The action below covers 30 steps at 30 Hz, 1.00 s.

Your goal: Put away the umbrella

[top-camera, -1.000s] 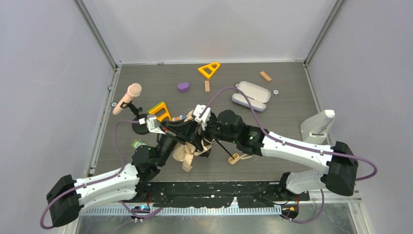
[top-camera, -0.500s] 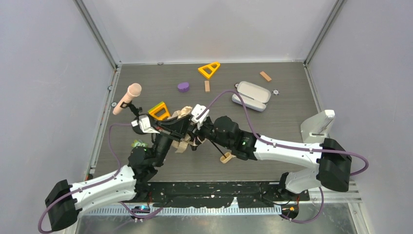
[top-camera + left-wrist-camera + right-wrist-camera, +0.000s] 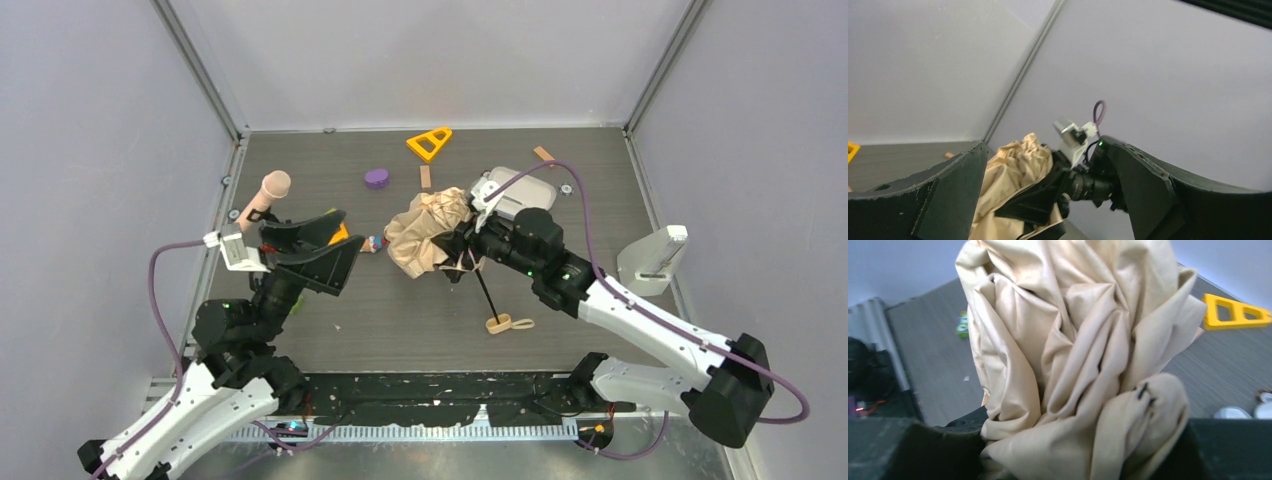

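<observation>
Near the grey case (image 3: 535, 185), right jaws grip the umbrella (image 3: 430, 235).

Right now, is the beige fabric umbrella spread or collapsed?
Collapsed: the beige fabric umbrella is a crumpled bunch of folds, no ribs spread.

1. The umbrella (image 3: 428, 232) has a pale beige canopy, a black shaft and a tan handle.
2. The table (image 3: 400, 320) is dark grey and wood-grained.
3. Behind the umbrella, the triangle (image 3: 429, 143) is yellow and the block (image 3: 376, 178) purple.
</observation>
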### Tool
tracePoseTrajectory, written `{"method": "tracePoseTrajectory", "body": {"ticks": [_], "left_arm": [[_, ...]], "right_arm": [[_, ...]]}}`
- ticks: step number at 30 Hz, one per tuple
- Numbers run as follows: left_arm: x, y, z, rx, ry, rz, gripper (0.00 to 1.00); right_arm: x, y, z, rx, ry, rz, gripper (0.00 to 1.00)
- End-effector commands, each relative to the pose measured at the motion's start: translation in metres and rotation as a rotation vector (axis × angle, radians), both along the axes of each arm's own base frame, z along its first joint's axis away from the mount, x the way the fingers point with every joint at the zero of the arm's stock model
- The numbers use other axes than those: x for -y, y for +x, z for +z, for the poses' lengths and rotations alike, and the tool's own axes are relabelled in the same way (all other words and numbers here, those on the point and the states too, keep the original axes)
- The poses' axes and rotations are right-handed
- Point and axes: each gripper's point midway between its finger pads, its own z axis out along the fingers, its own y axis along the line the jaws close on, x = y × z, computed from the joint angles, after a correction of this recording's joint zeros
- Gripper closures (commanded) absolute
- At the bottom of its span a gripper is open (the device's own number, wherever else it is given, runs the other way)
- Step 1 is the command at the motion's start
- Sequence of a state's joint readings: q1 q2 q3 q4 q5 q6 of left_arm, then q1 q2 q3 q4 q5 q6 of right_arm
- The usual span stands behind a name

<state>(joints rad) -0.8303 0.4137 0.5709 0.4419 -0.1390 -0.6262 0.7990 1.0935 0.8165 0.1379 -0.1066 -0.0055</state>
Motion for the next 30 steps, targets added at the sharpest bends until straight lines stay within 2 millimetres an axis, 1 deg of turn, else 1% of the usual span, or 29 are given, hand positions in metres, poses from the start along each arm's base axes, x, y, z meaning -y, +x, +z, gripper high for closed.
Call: {"method": "tracePoseTrajectory", "body": {"ticks": [1, 2, 3, 4, 5, 6, 10, 15, 19, 24, 27, 30], "left_arm": [[0.035, -0.001, -0.04, -0.035, 0.262, -0.134, 0.01], [0.041, -0.004, -0.04, -0.019, 0.282, -0.166, 0.01], [0.047, -0.006, -0.041, -0.003, 0.303, -0.195, 0.0], [0.052, -0.007, -0.043, 0.007, 0.325, -0.221, 0.0], [0.057, -0.01, -0.043, 0.021, 0.344, -0.247, 0.0], [0.062, -0.012, -0.042, 0.038, 0.359, -0.274, 0.01], [0.08, -0.02, -0.036, 0.098, 0.383, -0.376, 0.0], [0.094, -0.033, -0.019, 0.183, 0.346, -0.492, 0.01], [0.102, -0.032, -0.016, 0.194, 0.311, -0.529, 0.0], [0.11, -0.036, -0.004, 0.234, 0.222, -0.581, 0.0], [0.121, -0.038, -0.001, 0.24, 0.2, -0.604, 0.0], [0.129, -0.043, 0.001, 0.254, 0.173, -0.632, 0.0]], "right_arm": [[-0.003, -0.04, 0.047, -0.022, 0.163, 0.224, 0.94], [-0.003, -0.05, 0.053, -0.028, 0.179, 0.279, 0.94], [-0.001, -0.054, 0.057, -0.046, 0.199, 0.297, 0.94], [-0.003, -0.064, 0.06, -0.059, 0.205, 0.354, 0.94], [-0.002, -0.069, 0.064, -0.075, 0.218, 0.375, 0.94], [-0.003, -0.079, 0.069, -0.086, 0.223, 0.426, 0.94], [-0.005, -0.104, 0.082, -0.141, 0.239, 0.553, 0.94], [-0.006, -0.126, 0.09, -0.203, 0.237, 0.683, 0.94], [-0.005, -0.145, 0.092, -0.237, 0.223, 0.807, 0.94], [-0.007, -0.156, 0.086, -0.274, 0.211, 0.883, 0.94], [-0.01, -0.164, 0.09, -0.257, 0.216, 0.922, 0.94], [-0.011, -0.165, 0.095, -0.248, 0.225, 0.935, 0.94]]}}
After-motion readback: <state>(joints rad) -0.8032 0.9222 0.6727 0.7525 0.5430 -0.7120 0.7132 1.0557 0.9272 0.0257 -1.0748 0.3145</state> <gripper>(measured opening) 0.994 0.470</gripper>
